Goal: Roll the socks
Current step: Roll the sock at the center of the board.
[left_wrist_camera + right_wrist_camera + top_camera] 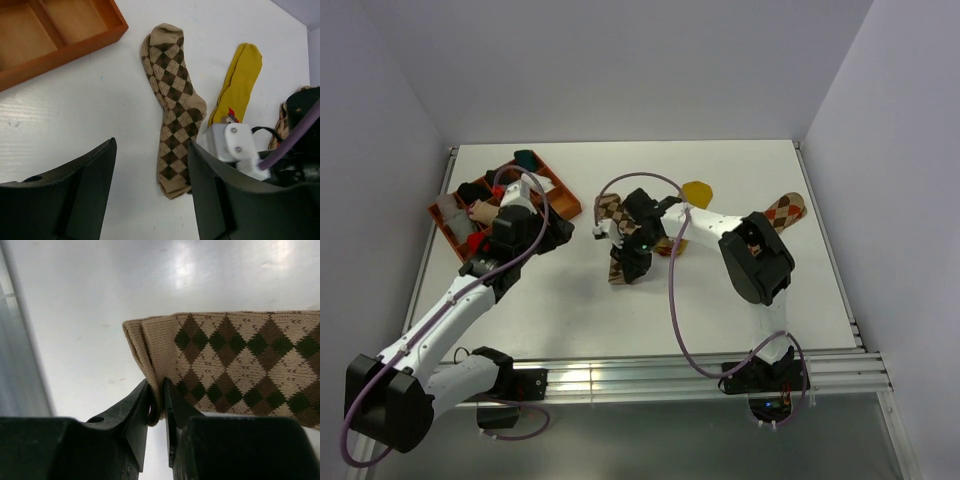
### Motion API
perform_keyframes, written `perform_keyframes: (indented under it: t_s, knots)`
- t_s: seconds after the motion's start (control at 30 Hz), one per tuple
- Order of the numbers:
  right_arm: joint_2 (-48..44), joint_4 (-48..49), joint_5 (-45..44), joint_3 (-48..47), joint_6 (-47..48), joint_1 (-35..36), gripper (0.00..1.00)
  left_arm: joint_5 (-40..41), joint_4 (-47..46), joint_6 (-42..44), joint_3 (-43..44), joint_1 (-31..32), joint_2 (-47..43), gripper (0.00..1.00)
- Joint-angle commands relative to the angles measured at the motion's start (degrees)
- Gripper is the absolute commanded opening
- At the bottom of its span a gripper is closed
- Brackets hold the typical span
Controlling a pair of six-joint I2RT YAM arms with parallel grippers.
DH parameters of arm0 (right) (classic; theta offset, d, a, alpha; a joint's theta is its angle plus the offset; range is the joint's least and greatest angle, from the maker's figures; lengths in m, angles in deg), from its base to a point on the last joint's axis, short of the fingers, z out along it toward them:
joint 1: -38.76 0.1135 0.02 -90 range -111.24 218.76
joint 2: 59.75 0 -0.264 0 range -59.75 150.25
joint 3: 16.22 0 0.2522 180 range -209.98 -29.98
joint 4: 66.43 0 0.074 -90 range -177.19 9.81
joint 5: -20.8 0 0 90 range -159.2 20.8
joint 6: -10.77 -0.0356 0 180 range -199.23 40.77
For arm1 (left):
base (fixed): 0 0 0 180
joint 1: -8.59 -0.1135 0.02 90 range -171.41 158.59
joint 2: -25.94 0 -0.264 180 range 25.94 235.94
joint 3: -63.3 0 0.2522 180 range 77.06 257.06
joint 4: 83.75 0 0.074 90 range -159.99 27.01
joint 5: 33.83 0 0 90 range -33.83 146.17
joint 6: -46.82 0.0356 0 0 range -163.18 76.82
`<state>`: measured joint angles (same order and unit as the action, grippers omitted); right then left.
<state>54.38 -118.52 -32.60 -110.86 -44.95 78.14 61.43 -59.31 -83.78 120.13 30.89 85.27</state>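
The brown-and-cream argyle sock lies flat and long near the middle of the table. My right gripper is shut on the folded edge of its plain cuff, low over the table; from above, the right gripper covers the middle of this sock. The mustard yellow sock lies just to the right of it and the orange-brown argyle sock at the far right. My left gripper stands open above bare table, left of the cuff end, with nothing between its fingers.
An orange wooden tray with compartments sits at the back left, holding several small sock bundles. My left gripper hangs right beside its right corner. Purple cables loop over both arms. White walls close in the table on three sides.
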Motion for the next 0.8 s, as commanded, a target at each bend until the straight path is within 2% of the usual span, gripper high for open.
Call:
perform_keyframes:
  t_s: [0.0,0.23,0.33,0.5,0.77]
  knots:
    - [0.55,-11.3,13.37,-3.4,-2.29,-1.67,0.24,-3.76,-7.77,-0.97,-4.48,0.63,-0.88,0.63]
    - [7.15,-21.77,23.85,-6.92,-4.22,-6.5,0.23,-1.22,-17.26,1.48,-11.16,8.45,-0.53,0.61]
    - [8.92,-22.06,24.92,-6.14,-7.29,-7.82,0.22,-1.65,-21.99,2.37,-13.27,11.88,0.69,0.62]
    - [8.83,-14.96,19.57,-3.23,-16.77,-8.96,0.22,-3.76,-26.75,5.17,-14.15,15.13,5.6,0.61]
    - [11.64,-16.07,18.16,-4.63,-19.16,-9.23,0.22,-2.01,-34.14,10.62,-13.37,24.35,15.72,0.59]
